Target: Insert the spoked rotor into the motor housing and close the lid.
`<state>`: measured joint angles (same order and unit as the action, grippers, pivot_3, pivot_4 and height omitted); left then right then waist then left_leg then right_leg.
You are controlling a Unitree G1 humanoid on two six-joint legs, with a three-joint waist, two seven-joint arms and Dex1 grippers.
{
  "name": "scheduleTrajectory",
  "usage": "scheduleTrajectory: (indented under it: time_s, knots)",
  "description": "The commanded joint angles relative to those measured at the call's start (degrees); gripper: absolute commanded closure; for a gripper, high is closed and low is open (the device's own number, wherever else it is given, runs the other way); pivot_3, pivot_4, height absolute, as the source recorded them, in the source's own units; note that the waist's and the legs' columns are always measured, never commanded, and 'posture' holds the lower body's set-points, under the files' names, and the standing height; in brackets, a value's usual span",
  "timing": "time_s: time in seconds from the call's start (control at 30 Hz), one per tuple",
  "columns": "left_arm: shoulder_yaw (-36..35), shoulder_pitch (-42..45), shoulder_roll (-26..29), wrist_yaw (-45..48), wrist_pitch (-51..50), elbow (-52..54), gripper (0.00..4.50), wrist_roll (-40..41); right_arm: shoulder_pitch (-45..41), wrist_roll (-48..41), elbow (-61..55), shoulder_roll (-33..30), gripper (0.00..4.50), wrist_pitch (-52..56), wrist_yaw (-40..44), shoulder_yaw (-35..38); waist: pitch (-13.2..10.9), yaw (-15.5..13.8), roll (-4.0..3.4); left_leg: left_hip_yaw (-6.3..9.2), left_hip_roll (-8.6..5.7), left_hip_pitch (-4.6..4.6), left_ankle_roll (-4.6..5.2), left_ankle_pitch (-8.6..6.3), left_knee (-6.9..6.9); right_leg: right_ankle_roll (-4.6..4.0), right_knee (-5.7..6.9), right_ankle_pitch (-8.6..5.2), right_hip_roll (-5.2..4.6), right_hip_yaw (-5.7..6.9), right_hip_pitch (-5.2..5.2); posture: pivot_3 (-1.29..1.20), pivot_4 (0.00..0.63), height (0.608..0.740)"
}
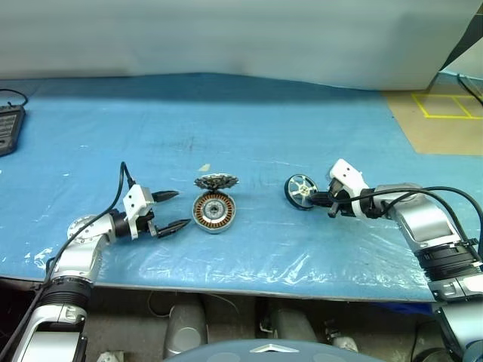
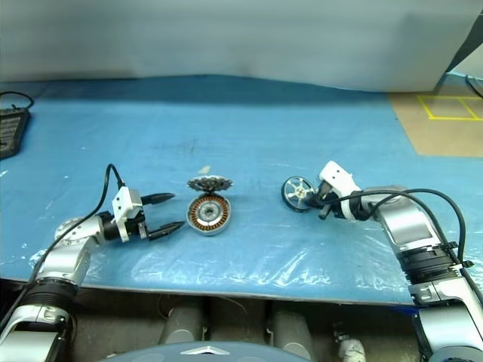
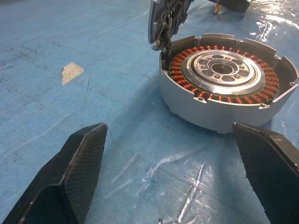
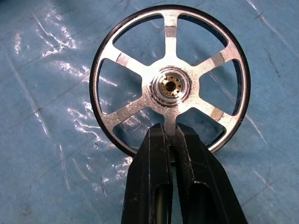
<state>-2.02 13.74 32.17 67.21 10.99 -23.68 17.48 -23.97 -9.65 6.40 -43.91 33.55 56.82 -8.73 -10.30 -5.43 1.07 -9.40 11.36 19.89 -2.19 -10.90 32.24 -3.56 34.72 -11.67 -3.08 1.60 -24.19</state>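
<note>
The right gripper is pinched shut on one spoke of the spoked rotor — a black-rimmed metal ring with six bright spokes and a small brassy hub. In the head views the rotor stands tilted up off the blue plastic-covered table, lifted at the edge the fingers hold; gripping a spoke rather than the rim probably keeps the rim free to drop into the housing. Whether its far edge touches the sheet cannot be told.

The motor housing, a squat silver-grey puck with copper windings around a dark centre, sits well to the left of the rotor, open side up. The lid, a thin shiny toothed disc, leans on edge against the housing's far rim — out of the opening, yet near for closing. Its face is seen nearly edge-on and cut off in the left wrist view.

The left gripper waits spread wide and empty just beside the housing, likely to steady it.
</note>
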Motion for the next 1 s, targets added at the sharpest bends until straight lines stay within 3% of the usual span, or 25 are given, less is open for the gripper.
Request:
scheduleTrajectory:
  time_s: [0.03, 0.27, 0.43, 0.67, 0.93, 1.0]
  knots:
    - [-0.75, 0.25, 0.44, -0.16, 0.82, 1.22, 0.0, 0.1, 0.31, 1.85, 2.31, 0.09, 4.43, -0.42, 0.02, -1.52, 0.0, 0.0, 0.0, 0.0, 0.0, 0.0, 0.0, 0.0, 0.0, 0.0, 0.0, 0.0, 0.0, 0.0, 0.0, 0.0, 0.15, 0.74]
    - [-0.99, 0.14, 0.51, 0.0, 0.86, 0.95, 0.0, 0.37, 0.69, -2.52, 0.8, 2.28, 4.48, -2.0, 0.18, 3.98, 0.02, 0.04, 0.04, 0.0, 0.0, -0.02, 0.0, 0.0, 0.03, 0.01, 0.01, -0.01, 0.0, 0.0, 0.01, 0.0, 0.15, 0.74]
    - [-0.88, 0.35, 0.36, 1.49, 0.45, -0.07, 0.0, 1.13, 6.88, -10.68, -11.11, 2.83, 4.48, -3.88, 6.24, 7.71, 0.0, -0.17, 0.0, 0.0, 0.01, 0.2, 0.0, 0.0, -0.07, -0.31, -0.03, 0.17, 0.01, 0.01, -0.19, 0.0, 0.15, 0.74]
    - [-0.96, 0.83, 0.29, 5.41, -0.95, 0.56, 0.0, 3.17, 8.29, -17.45, -16.63, 5.33, 4.48, -2.58, 12.89, 4.36, 0.0, -0.03, 0.0, -0.02, 0.02, 0.21, 0.03, -0.02, -0.08, 0.01, -0.05, -0.05, 0.01, 0.03, -0.23, 0.0, 0.15, 0.74]
    - [-0.47, 0.51, -0.36, 7.44, 0.67, 1.02, 0.0, 3.25, 0.09, -12.15, -7.9, 11.41, 4.48, -5.92, 13.27, -3.81, 0.0, -0.02, 0.0, -0.02, 0.02, 0.2, 0.03, -0.02, -0.06, 0.0, -0.03, -0.04, -0.01, 0.02, -0.2, 0.0, 0.15, 0.74]
    - [-0.44, 0.35, -0.31, 7.74, 1.35, 1.07, 0.0, 3.03, -1.31, -11.18, -6.36, 12.73, 4.48, -7.1, 13.23, -4.82, 0.0, -0.02, 0.0, -0.02, 0.02, 0.24, 0.02, -0.02, -0.12, -0.35, -0.05, 0.13, 0.0, 0.03, -0.23, 0.0, 0.15, 0.74]
